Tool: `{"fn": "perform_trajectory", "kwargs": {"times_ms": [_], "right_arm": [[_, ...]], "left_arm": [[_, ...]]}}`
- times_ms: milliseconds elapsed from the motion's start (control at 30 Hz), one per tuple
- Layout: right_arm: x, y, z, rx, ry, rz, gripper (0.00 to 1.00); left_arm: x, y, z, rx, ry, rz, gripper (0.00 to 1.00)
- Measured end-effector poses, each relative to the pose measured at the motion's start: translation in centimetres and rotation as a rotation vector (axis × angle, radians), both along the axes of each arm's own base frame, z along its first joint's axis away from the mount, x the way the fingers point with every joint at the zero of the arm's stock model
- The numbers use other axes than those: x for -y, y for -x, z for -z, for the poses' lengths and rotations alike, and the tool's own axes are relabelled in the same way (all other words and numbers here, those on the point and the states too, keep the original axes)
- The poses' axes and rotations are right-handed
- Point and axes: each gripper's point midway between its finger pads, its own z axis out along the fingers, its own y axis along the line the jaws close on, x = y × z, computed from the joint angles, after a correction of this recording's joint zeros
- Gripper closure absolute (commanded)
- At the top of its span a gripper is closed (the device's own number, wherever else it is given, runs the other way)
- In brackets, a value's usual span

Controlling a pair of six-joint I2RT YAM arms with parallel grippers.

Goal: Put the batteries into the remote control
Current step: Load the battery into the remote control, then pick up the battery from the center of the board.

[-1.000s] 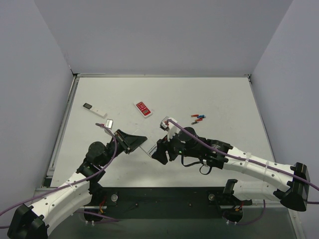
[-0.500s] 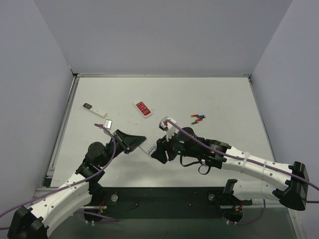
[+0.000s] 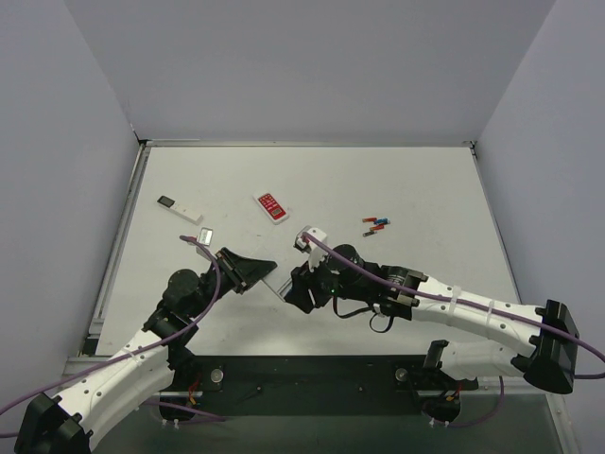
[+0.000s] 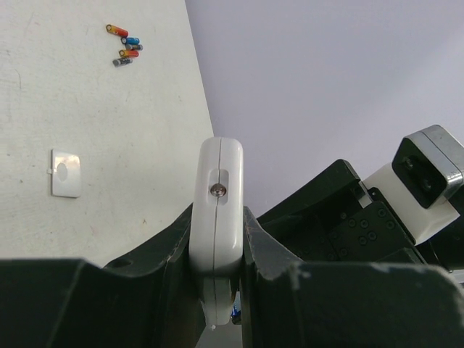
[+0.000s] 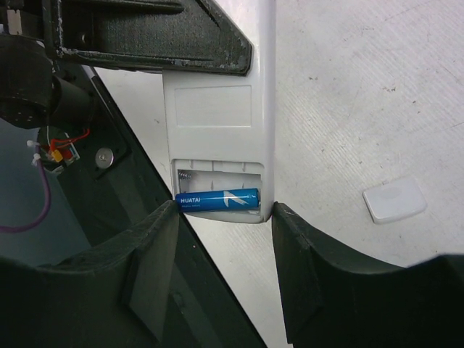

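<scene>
As the left gripper (image 4: 217, 221) stood closed on the remote control (image 4: 217, 170), we saw the white body pinched edge-on between its two black fingers. One narrow side with a small screw faced that wrist camera, and the casing reached out past the fingertips. From those jaws the remote ran straight to the right gripper (image 5: 225, 214), its plain back turned to that gripper's camera.

The right jaws stood apart, one finger at each side of the remote's open battery bay. Whether they pressed on the casing we could not tell. One blue battery (image 5: 217, 199) lay crosswise in the bay, in the slot nearest the fingertips, spanning the gap between the two fingers. A spring showed in the slot behind it, farther from the jaws.

A small white cover plate (image 5: 394, 199) lay flat on the table (image 4: 109, 123), outside the right jaws. The second blue battery (image 4: 133, 43) lay far ahead of the left jaws and off to one side. It sat in a tight cluster with red cells (image 4: 116, 30) and a dark cell (image 4: 121, 62), well apart from both grippers.
</scene>
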Motion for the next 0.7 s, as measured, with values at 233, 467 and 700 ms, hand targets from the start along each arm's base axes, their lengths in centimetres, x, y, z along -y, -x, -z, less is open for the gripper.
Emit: {"fn": "perform_trajectory", "kwargs": {"times_ms": [233, 467, 700], "right_arm": [[-0.3, -0.3, 1.0, 0.02, 0.045, 0.025, 0.81], [0.2, -1.9, 1.0, 0.055, 0.071, 0.122, 0.7], [1.0, -2.2, 0.9, 0.054, 0.082, 0.143, 0.35]], "left_arm": [[-0.1, -0.2, 0.5, 0.005, -0.028, -0.01, 1.0], [-0.4, -0.6, 0.7, 0.008, -0.039, -0.035, 1.0], [-0.6, -0.4, 0.8, 0.017, -0.04, -0.035, 1.0]]}}
